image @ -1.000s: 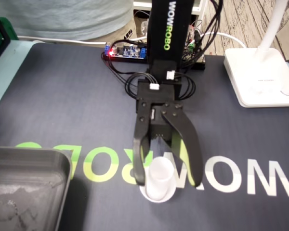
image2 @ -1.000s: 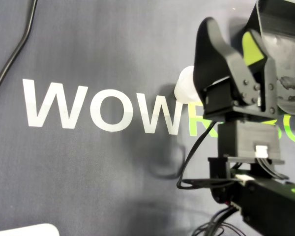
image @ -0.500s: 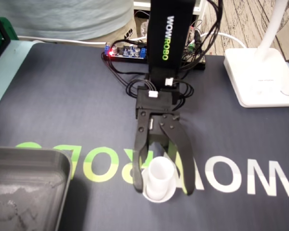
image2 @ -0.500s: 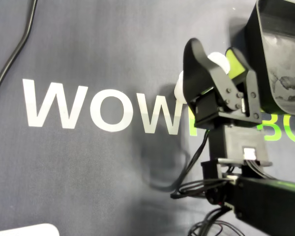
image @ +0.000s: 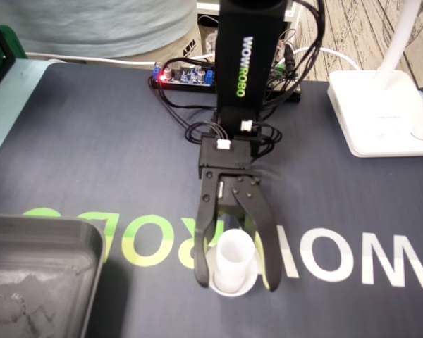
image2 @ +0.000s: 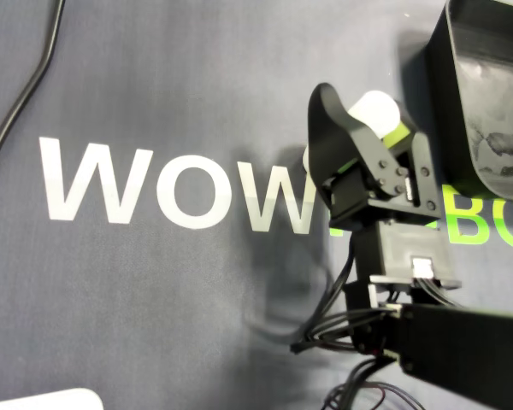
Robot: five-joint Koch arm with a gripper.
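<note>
White and upright, the cup (image: 233, 259) stands on the worktop (image: 92, 148), with the gripper (image: 237, 283) straddling it, jaws narrowly parted and not yet clamped. The reach looks done to me. Gripping, lifting, and perhaps carrying to the grey tray (image: 35, 236) at 9 o'clock remain.

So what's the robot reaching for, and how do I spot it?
Look at the dark mat printed with WOWROBO, then follow the black arm down to its pincer. Between its jaws stands a small white cup. It is the only little round white thing; the nearby tray is grey.
</note>
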